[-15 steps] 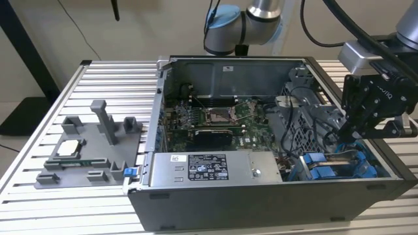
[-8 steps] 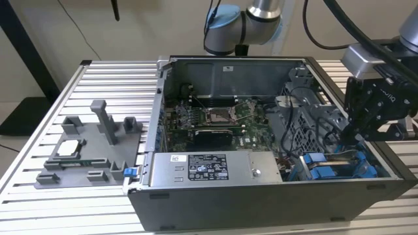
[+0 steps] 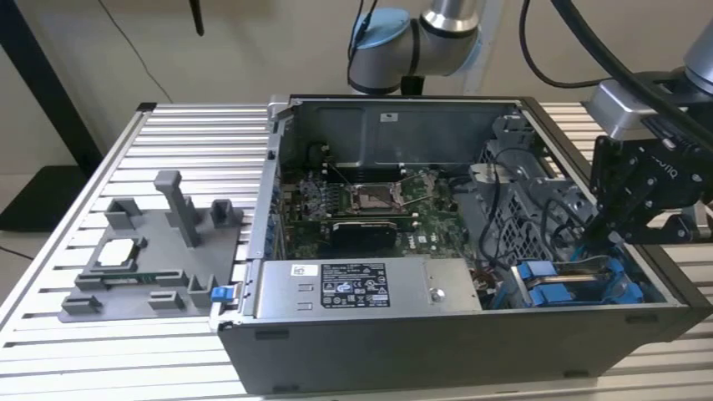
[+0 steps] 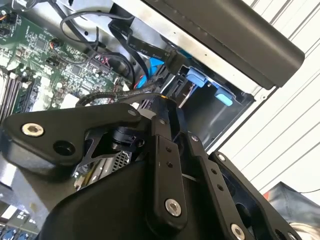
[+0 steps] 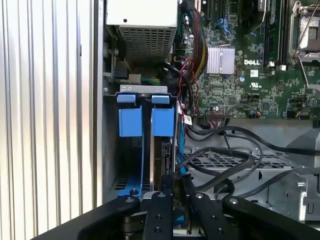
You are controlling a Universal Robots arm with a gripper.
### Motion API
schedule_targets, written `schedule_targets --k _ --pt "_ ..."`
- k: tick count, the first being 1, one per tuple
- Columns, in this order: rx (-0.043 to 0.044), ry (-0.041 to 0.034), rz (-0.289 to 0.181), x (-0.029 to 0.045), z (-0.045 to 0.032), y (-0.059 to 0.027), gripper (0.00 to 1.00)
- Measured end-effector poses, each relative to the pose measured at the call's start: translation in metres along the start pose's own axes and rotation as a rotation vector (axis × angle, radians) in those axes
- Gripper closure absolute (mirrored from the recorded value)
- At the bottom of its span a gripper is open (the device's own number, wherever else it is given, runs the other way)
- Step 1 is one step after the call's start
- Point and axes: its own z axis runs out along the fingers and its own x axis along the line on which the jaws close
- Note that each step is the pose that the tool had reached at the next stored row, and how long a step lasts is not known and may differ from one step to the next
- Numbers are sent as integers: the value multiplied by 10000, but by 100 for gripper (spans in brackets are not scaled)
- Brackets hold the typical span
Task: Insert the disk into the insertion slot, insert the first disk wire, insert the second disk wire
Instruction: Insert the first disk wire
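Now the hand (image 5: 175, 189) reaches down into a corner of the case (image 3: 446, 355), its fingers narrow and, as best I can judge, closed on the plug end of a black cable, by the near edge of the disk (image 5: 162, 157). That disk stands on edge, in the slot (image 3: 563, 286), with the blue tabs (image 5: 162, 120) at the bay's far end; how deep it sits I cannot tell. The step in hand looks to be plugging in a disk wire; whether any wire is plugged in I cannot see. To do it well, the plug should be kept square to the disk's socket and pressed straight into it, never tilted, until it seats. A skewed push would likely jam it against the socket.

Just beside the bay lie black cables (image 5: 225, 160), looping over the cage and close to the hand. I judge them the likeliest thing to snag or get pinched. Beyond them is the board (image 5: 240, 85), and past the blue tabs the power box (image 5: 142, 20). Well apart, out on the desk (image 3: 56, 334), stands a grey jig (image 3: 156, 251), clear of the work
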Motion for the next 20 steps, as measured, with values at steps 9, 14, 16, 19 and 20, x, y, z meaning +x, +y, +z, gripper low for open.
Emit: schedule_targets --k 9,14,16,19,20 --pt "0 -1 -2 15 28 -3 100" --pt "-4 -3 -9 44 61 -6 100" --pt "-6 0 -29 53 76 -6 100" --pt "-8 1 -61 60 90 -7 100" --pt "-9 1 -72 60 94 -8 100"
